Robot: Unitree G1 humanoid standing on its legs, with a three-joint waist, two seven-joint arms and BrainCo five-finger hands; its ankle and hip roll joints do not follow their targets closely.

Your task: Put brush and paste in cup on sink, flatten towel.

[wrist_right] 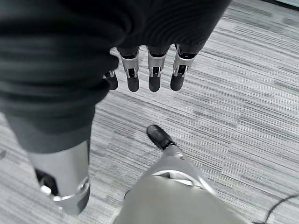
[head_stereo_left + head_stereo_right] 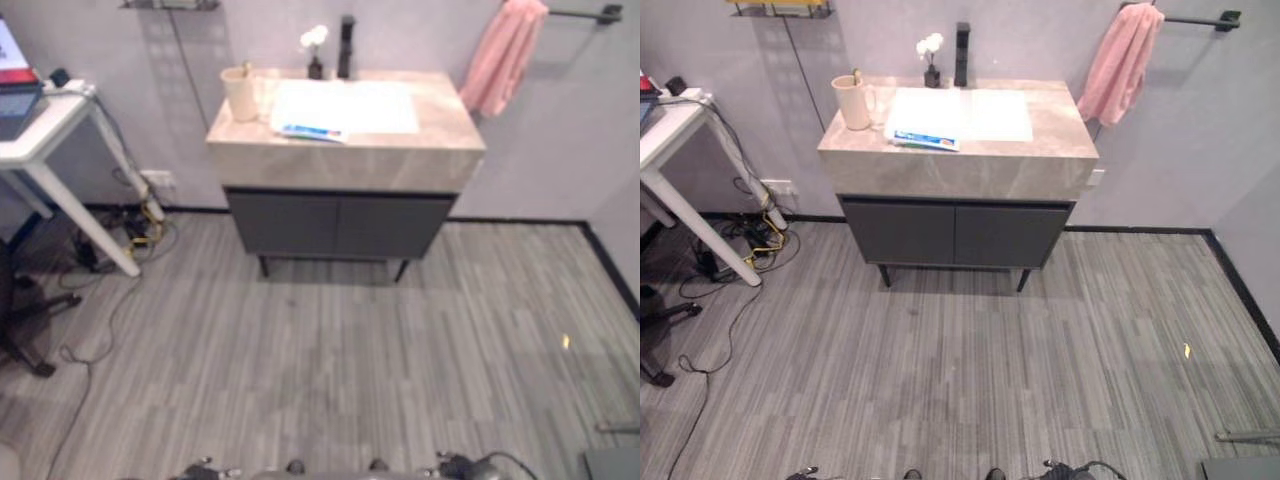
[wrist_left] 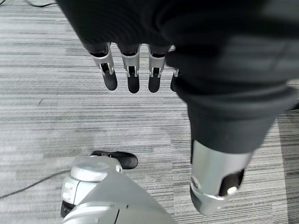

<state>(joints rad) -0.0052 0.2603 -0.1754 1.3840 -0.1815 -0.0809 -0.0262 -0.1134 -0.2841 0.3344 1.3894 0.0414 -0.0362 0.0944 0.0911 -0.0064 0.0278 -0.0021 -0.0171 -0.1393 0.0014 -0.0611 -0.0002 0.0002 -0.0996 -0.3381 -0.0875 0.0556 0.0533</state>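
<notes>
A vanity [image 2: 958,165] with a marble-look counter and dark cabinet doors is seen against the back wall, across a stretch of grey plank floor [image 2: 970,370]. A white sink basin [image 2: 985,112] is set in the counter's middle. A beige cup [image 2: 851,101] is stood near the counter's left edge, with something thin seen sticking out of it; whether it is the brush cannot be told. The paste tube [image 2: 925,139], white and blue, is laid flat at the front edge of the counter, just left of centre, overlapping the basin's front left corner and apart from the cup. A black faucet [image 2: 962,52] and a small dark vase with white flowers [image 2: 931,58] are placed at the counter's rear edge. A pink towel [image 2: 1120,62] is hung bunched from a black bar [image 2: 1195,19] on the wall, beyond the counter's right rear corner. A white desk [image 2: 45,130] is seen left of the vanity, with cables and a power strip [image 2: 135,235] lying under it. The left hand [image 3: 133,65] is held over bare floor with straight fingers, nothing in it. The right hand [image 1: 152,67] is likewise held over floor, fingers straight and empty.
</notes>
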